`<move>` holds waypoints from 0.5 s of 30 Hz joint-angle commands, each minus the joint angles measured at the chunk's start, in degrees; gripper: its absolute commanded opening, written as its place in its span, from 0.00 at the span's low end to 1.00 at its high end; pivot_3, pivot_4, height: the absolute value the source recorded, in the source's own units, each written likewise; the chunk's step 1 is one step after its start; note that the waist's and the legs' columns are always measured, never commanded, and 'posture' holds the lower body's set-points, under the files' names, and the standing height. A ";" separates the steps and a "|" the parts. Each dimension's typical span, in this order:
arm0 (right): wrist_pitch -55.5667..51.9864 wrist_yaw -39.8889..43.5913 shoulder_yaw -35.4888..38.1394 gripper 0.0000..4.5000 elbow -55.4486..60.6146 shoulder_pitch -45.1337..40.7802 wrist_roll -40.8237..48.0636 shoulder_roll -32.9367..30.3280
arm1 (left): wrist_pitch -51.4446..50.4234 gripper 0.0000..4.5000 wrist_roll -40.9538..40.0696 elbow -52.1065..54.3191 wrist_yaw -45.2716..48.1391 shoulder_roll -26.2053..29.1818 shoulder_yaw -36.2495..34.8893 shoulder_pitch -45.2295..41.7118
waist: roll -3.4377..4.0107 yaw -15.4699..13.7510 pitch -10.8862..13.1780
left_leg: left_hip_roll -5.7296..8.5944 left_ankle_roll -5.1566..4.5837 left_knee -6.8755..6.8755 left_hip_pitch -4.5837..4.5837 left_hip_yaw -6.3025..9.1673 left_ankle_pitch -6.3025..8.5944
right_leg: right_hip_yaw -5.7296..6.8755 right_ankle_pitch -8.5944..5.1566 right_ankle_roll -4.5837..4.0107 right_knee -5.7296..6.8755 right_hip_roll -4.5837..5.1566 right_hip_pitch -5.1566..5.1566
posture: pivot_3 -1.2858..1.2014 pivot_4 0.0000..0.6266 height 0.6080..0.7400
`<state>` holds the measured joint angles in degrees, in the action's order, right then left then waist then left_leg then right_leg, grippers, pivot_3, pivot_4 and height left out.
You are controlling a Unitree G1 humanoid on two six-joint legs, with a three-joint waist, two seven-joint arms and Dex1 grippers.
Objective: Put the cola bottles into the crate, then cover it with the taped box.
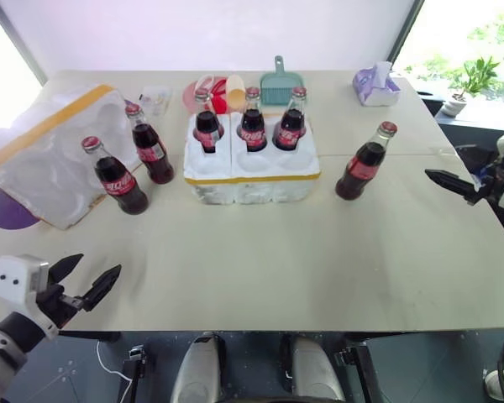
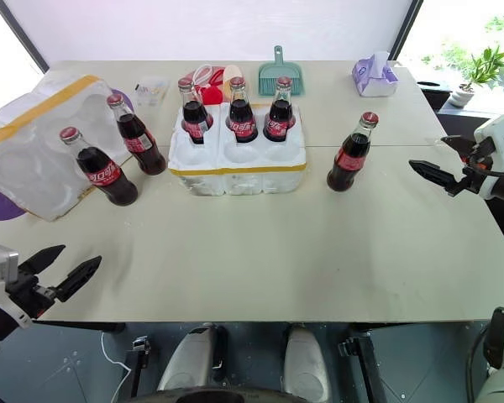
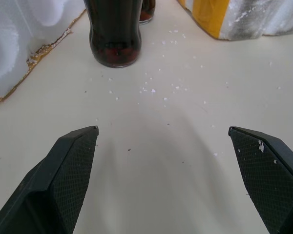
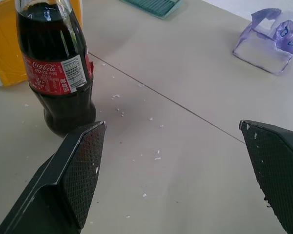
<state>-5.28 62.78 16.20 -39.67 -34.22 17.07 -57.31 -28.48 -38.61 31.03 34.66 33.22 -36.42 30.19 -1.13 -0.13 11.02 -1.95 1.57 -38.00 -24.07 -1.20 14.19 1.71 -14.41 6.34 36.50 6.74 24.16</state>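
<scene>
A bright office-like test room: a wide pale desk (image 1: pixel 319 269) stands beside large windows, with a potted plant (image 1: pixel 469 82) on the sill.

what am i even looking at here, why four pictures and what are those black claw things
This is a two-armed robot seen through its own cameras. The two wide pictures come from its head, looking down at a table. The two close-ups come from cameras on its wrists, looking along the black fingers.

The claws are its grippers: the left gripper and the right gripper. Both are open and hold nothing.

On the table sits a low white foam crate with three cola bottles in its back wells. Three more bottles stand loose: two on the left beside the taped box, which lies tipped, and one on the right. Behind are a teal dustpan and a tissue pack.
</scene>
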 commanded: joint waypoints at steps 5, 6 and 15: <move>1.52 -1.23 1.64 1.00 -0.80 -0.27 0.52 -0.12 | 0.70 0.99 1.92 0.83 -0.96 -0.55 0.66 -0.64 | 0.00 -0.02 0.00 | 0.00 0.00 0.00 0.00 0.00 0.00 | 0.00 0.01 0.01 0.00 0.00 0.00 | 0.52 0.24 0.97; 1.55 -1.25 1.62 1.00 -1.00 -0.43 0.55 -0.14 | 0.59 0.99 1.84 0.80 -1.02 -0.52 0.56 -0.79 | 0.00 -0.03 0.00 | 0.00 0.00 0.00 0.00 0.00 0.00 | 0.00 0.01 0.01 0.00 0.00 0.00 | 0.52 0.24 0.97; 0.74 -0.41 1.16 1.00 -2.15 -1.50 0.93 0.05 | -0.16 0.99 0.88 0.20 -1.97 -1.01 0.30 -2.03 | 0.01 0.01 -0.01 | 0.00 0.00 0.00 0.00 -0.01 0.00 | 0.00 0.02 0.04 -0.01 0.00 -0.01 | 0.52 0.24 0.97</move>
<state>-4.68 61.99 16.20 -42.02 -34.37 17.10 -57.17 -29.21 -37.04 30.92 32.97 32.37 -34.81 28.33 -1.12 -0.12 11.02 -1.95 1.57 -38.00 -24.07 -1.21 14.19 1.71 -14.39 6.38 36.50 6.74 24.15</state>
